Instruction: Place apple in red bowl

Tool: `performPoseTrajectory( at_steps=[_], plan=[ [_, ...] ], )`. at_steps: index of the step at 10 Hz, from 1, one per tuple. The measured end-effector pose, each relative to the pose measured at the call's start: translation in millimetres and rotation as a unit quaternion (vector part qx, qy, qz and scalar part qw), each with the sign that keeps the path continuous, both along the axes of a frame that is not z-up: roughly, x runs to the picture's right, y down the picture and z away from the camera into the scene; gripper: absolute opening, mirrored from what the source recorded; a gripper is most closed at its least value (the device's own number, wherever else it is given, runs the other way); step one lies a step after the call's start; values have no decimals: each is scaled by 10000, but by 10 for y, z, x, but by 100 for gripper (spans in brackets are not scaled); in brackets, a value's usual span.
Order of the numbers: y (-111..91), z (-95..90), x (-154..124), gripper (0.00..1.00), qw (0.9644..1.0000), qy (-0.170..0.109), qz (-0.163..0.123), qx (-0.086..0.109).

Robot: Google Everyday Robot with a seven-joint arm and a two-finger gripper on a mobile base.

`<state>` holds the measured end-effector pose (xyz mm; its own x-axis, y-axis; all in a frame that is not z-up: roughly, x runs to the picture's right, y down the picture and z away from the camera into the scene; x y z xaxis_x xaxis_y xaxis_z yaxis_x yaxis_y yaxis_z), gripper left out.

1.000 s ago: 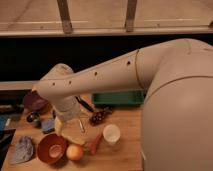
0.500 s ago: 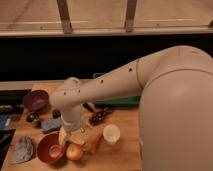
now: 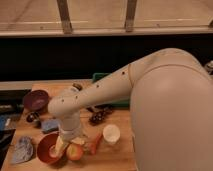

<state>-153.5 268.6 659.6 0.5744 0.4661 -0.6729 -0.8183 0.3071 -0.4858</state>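
The apple [image 3: 75, 152] is a small yellow-orange fruit lying on the wooden table near its front edge, just right of the red bowl [image 3: 46, 149]. The bowl is round and reddish-brown, and its right side is partly covered by the gripper. My gripper [image 3: 68, 143] hangs from the white arm and is low over the table. It is directly over the top of the apple and the bowl's right rim. The apple is almost wholly in view.
A purple bowl [image 3: 36, 99] stands at the back left. A white cup [image 3: 111, 134] and a long orange carrot-like thing [image 3: 94, 144] lie right of the apple. A blue sponge [image 3: 50, 125], grey cloth [image 3: 22, 150], dark grapes [image 3: 98, 117] and green tray [image 3: 102, 78] are around.
The arm has moved down and shifted a little, bringing the gripper lower over the apple beside the red bowl. The apple has stayed where it was.
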Motion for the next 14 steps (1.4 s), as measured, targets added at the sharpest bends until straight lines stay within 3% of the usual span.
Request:
performPoseTrajectory(
  at_steps=[8, 10, 14],
  plan=[
    [287, 111, 6, 79, 9982, 433, -250, -333],
    [306, 102, 22, 65, 9975, 540, -347, -307],
    [281, 94, 19, 23, 9973, 583, -382, -247]
  ],
)
